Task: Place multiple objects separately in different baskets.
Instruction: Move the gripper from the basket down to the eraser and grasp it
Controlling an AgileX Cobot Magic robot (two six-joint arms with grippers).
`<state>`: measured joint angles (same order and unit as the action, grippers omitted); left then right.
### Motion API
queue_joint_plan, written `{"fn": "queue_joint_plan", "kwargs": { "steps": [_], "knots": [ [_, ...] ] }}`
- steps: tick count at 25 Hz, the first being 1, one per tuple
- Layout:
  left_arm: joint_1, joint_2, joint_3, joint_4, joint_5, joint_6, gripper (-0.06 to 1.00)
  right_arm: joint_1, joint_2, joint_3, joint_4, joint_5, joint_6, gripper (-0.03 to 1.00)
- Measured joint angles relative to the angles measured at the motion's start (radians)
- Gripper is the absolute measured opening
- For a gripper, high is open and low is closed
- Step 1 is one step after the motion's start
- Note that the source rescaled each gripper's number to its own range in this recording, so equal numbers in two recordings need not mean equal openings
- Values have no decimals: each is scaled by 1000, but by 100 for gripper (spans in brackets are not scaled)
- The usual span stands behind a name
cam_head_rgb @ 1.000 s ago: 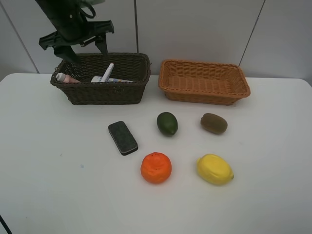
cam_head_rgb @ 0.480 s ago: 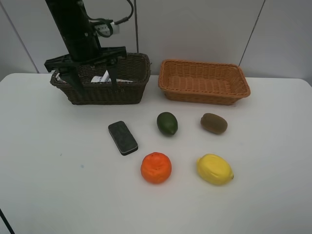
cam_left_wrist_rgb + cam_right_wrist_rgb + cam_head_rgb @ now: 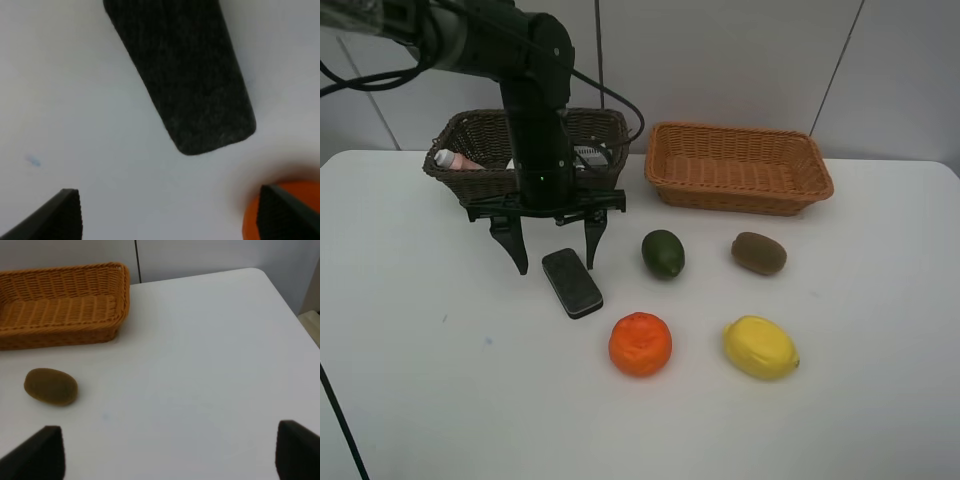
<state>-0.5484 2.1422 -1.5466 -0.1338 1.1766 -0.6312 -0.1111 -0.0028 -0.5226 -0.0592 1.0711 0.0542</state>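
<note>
Left gripper shown low over white bench, left of centre, jaws spread wide, nothing held. Dark grey eraser block laid flat just in front of it, back end between 2 fingers, nearer right one. Long axis slanted, back-left to front-right (small wrist turn judged needed before closing). Dark brown basket set at back edge, left side, behind arm; small pink bottle seen inside. Right gripper likewise spread apart, empty, faced toward back-right corner; left arm judged nearer to block.
</note>
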Motion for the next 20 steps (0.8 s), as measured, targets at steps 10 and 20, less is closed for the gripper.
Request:
{"fn": "queue_joint_plan", "kwargs": {
  "steps": [10, 20],
  "knots": [
    [-2, 26, 16, -9, -162, -55, 91, 0, 0, 0, 0, 0, 0, 99],
    [-2, 26, 58, 4, -239, -101, 91, 0, 0, 0, 0, 0, 0, 99]
  ]
}}
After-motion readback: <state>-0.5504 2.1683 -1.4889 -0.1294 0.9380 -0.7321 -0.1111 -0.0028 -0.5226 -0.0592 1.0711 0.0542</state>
